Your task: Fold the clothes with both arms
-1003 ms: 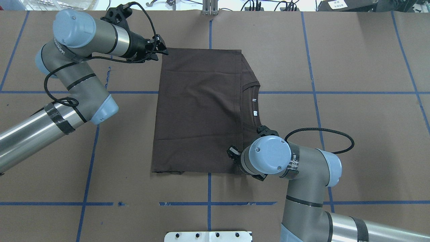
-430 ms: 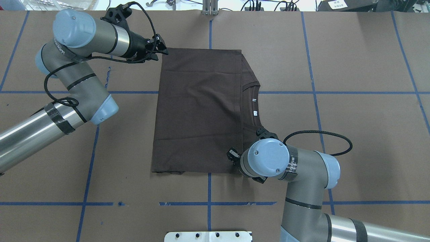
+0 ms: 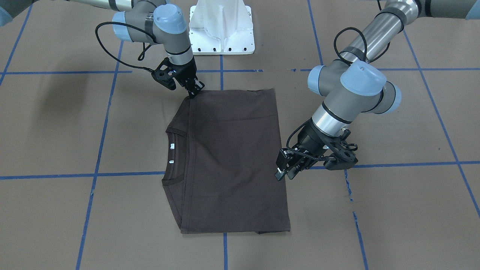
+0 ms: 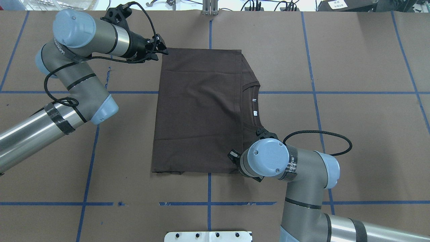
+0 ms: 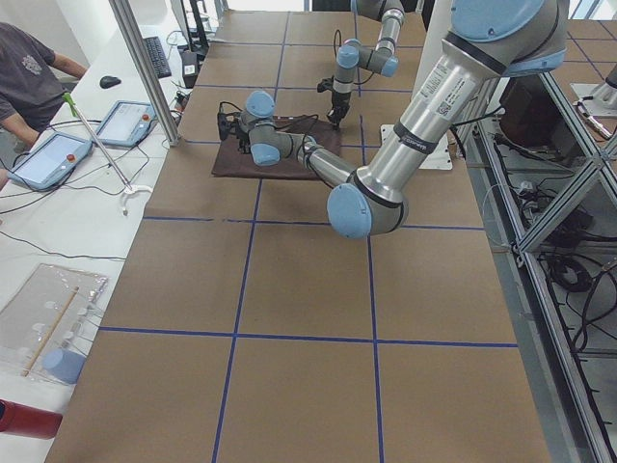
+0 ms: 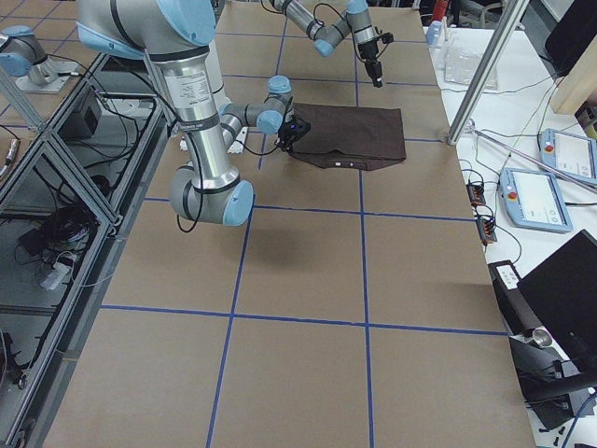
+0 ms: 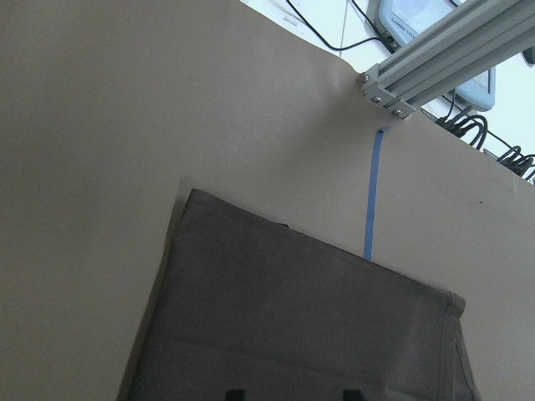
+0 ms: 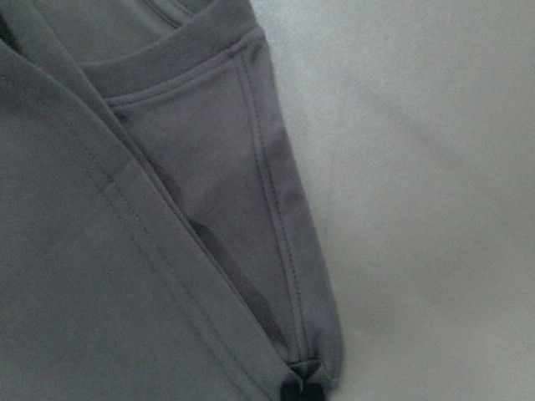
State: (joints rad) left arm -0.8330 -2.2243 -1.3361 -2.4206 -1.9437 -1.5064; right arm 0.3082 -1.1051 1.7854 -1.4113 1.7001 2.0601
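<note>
Left arm reaches in from the table's left end, its wrist link tilted steeply down and aimed at the shirt's far-left corner. Left gripper hangs clear of the cloth, fingers spread, nothing in them. Right arm bends over the shirt's near-right corner, wrist pointing down. Right gripper is pinched on that corner's tip, down at table level.

Shirt lies flat, folded to a rectangle, mid-table, a bit nearer the far edge than the robot's edge. Collar and neck tags face the right end.

Overhead, the right arm's wrist cap hides its gripper, and we only get it in the front-facing view. Overhead puts the left gripper at the far-left corner, while the front-facing view puts it partway along the left edge. It sits near the far end of that edge.

In the left wrist view, two fingertips sit apart at the bottom and the shirt's far edge is above them. The right wrist view is close on seams, with the cloth corner running into one dark tip. In the side views the jaws are too small to read.

Around:
- base at the robot's edge
- tape lines
- post at the far edge
- operator at the far edge
</note>
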